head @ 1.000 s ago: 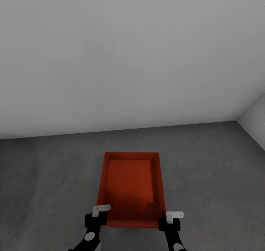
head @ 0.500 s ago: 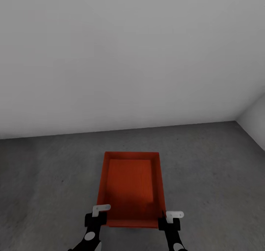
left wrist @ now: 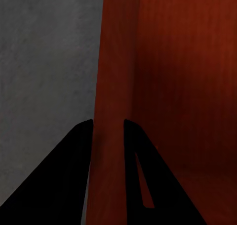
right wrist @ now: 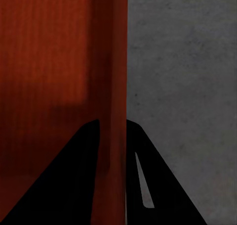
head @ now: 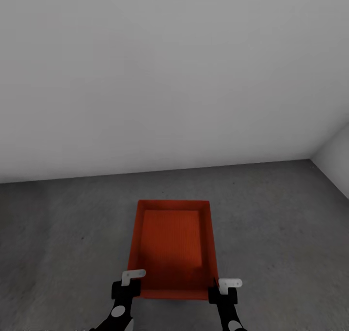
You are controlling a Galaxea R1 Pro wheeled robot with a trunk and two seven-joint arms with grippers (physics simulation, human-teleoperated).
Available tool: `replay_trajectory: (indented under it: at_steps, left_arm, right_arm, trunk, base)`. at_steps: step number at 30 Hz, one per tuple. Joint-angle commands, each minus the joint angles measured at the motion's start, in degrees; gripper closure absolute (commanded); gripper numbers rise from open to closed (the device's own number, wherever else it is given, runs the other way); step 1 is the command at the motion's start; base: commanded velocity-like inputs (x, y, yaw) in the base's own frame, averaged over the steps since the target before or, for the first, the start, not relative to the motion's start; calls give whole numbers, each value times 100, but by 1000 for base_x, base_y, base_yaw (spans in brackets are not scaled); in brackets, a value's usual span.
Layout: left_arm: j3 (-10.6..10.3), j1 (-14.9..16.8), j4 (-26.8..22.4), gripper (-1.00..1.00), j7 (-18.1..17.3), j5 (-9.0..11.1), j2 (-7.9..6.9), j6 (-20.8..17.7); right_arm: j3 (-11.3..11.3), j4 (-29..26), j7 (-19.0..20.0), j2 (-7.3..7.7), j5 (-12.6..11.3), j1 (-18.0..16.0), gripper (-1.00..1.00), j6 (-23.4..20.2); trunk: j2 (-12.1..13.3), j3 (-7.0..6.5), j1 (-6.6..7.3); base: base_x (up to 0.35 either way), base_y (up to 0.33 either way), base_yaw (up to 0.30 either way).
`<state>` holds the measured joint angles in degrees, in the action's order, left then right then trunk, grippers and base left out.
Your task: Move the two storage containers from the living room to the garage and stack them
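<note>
I've got one storage container [head: 170, 246] low centre of frame over the garage floor [head: 58, 234], left gripper [head: 127, 286] and right gripper [head: 222, 290] each pinching a side wall; setting down and second bin remain.

One red-orange open-topped storage container [head: 172, 246] was level and empty over the grey concrete floor [head: 281, 214], near a white garage wall, each long wall pinched.
</note>
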<state>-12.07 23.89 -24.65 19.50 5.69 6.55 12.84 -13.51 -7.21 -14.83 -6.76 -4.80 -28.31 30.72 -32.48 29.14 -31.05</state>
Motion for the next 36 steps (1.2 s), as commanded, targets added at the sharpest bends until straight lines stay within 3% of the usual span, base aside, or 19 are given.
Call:
replay_trajectory:
  at_steps: [1, 36]
  left_arm:
    - [-4, 1, 84, 100, 72, 178, -5, 52]
    - [-4, 1, 84, 100, 73, 179, 1, 52]
  right_arm:
    - [156, -193, -2, 1, -108, -8, 100, 162]
    - [152, -193, -2, 1, -101, -8, 100, 169]
  trunk:
    - [-6, 5, 0]
    - [-6, 5, 0]
  base:
    - [-55, 0, 0]
    - [-3, 0, 0]
